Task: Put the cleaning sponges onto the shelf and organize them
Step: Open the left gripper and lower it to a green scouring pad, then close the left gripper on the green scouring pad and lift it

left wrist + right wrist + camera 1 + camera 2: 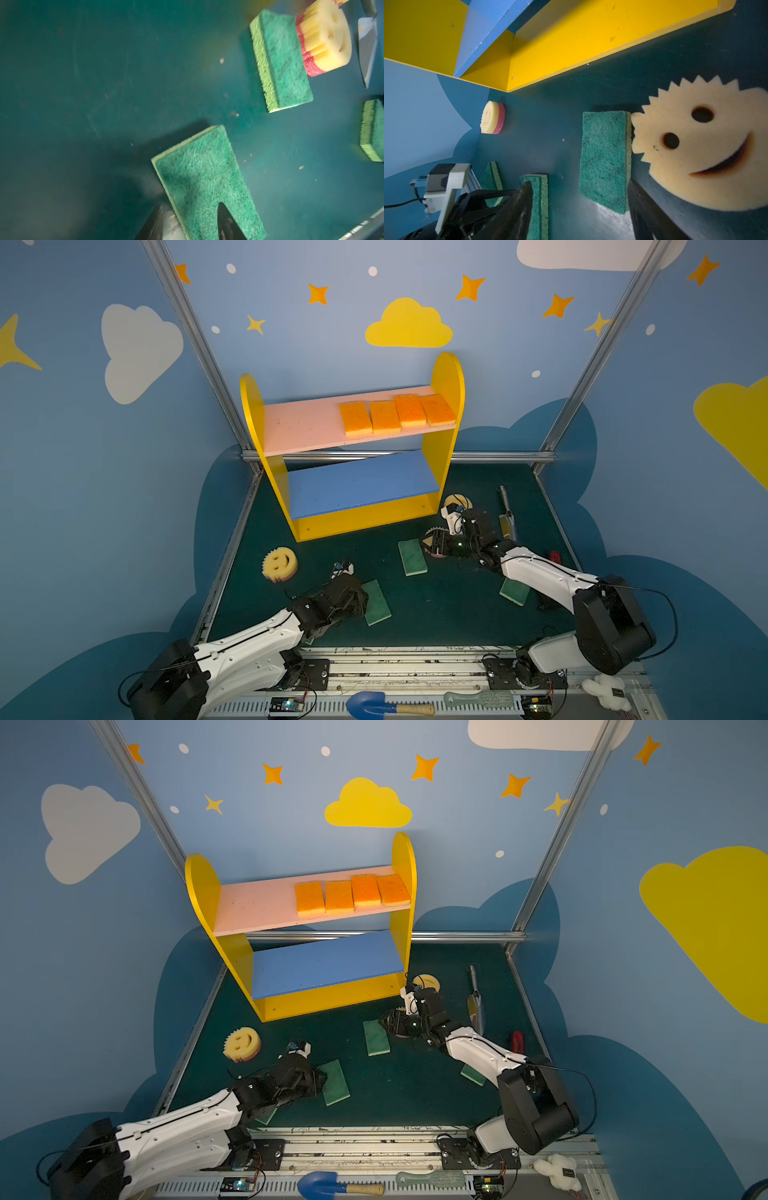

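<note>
Both top views are showing four orange-topped sponges (397,414) lying side by side at the right end of the pink upper board (303,427) of the shelf (448,377). On the dark green table (436,614), the left gripper (190,204) is straddling a long edge of a green-topped pad (203,176), one finger over its top; whether it is clamping the pad I cannot tell. The right gripper (580,181) is hanging with jaws spread wide, grasping nothing, with a toothed smiley sponge (706,145) just beside one finger and a second green pad (606,158) lying beyond the gap
</note>
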Robot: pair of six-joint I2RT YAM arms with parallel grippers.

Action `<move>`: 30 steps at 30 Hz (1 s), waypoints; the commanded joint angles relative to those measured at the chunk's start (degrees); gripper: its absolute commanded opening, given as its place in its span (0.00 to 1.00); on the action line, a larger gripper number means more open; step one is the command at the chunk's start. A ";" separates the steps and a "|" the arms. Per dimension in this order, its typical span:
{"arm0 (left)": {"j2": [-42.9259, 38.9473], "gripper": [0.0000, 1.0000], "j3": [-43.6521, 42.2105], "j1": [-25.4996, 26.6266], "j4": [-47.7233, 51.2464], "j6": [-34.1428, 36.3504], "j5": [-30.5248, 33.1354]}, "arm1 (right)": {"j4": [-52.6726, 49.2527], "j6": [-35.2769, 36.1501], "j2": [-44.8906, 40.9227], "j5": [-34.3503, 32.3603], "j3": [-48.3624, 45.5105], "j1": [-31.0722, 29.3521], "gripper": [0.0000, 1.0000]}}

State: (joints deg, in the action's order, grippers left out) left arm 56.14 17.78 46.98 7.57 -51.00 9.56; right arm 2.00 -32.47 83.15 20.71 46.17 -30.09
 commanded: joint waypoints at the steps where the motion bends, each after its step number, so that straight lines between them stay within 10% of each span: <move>1: 1.97 0.39 -1.72 -0.22 -7.09 -4.04 -3.49 | -1.25 1.16 1.22 -1.09 1.61 -0.41 0.71; 10: 3.91 0.31 -4.51 -0.24 -8.65 -7.14 -3.39 | -1.92 1.71 2.06 -1.98 2.22 -0.59 0.71; 17: 0.57 0.04 -6.00 -0.14 -9.03 -8.76 -0.11 | -2.22 1.79 1.36 -2.60 2.00 -0.59 0.71; 30: -6.22 0.03 8.37 -4.94 -2.81 0.04 -1.36 | -3.38 1.17 -2.59 -4.22 0.31 0.96 0.71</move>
State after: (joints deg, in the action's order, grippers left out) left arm 50.43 21.28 44.99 3.25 -56.18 9.61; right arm -0.78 -31.07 82.72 17.02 46.72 -30.00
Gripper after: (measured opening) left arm 0.049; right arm 0.708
